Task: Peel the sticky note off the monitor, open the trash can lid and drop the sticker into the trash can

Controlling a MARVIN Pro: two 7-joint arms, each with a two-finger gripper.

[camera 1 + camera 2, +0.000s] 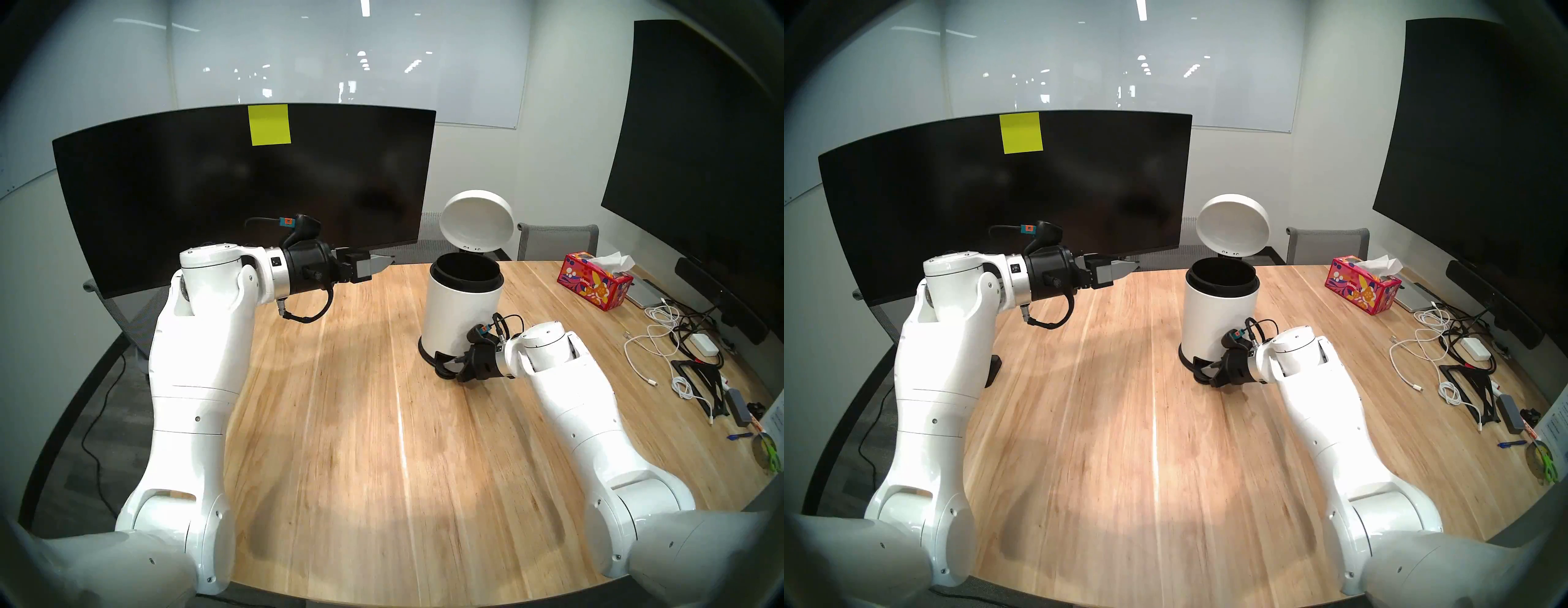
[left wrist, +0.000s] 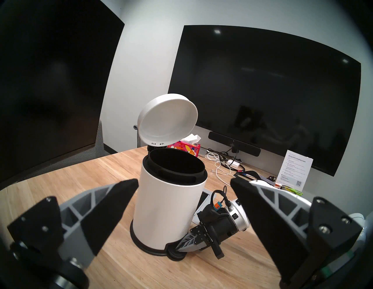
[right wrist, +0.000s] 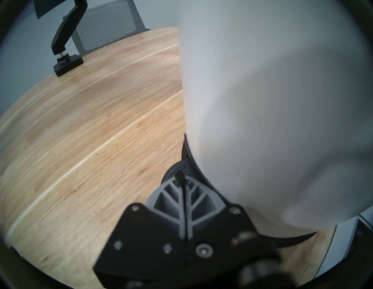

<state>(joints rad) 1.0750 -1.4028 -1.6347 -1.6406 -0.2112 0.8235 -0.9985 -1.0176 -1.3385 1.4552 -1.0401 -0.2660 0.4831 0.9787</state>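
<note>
On the wooden desk (image 1: 360, 424) we see, from the head views, the wide curved monitor (image 1: 237, 204) standing at the far left, and the sticky note (image 1: 270, 125) is on its upper edge, flat on the screen with its sides nearly upright. Only the head views show this note; the left wrist view shows the trash can (image 2: 169, 205) from the side instead. The can stands upright, and the trash can lid (image 1: 477, 225) is raised behind it, its inner side turned toward us. Our left arm is bent at the elbow, the forearm level, and the left end effector (image 1: 379, 268) points toward the can, wide open and empty. Our right arm lies low, and the right end effector (image 3: 184, 181) is closed, its tips pressing on the black pedal (image 2: 175, 253).
</note>
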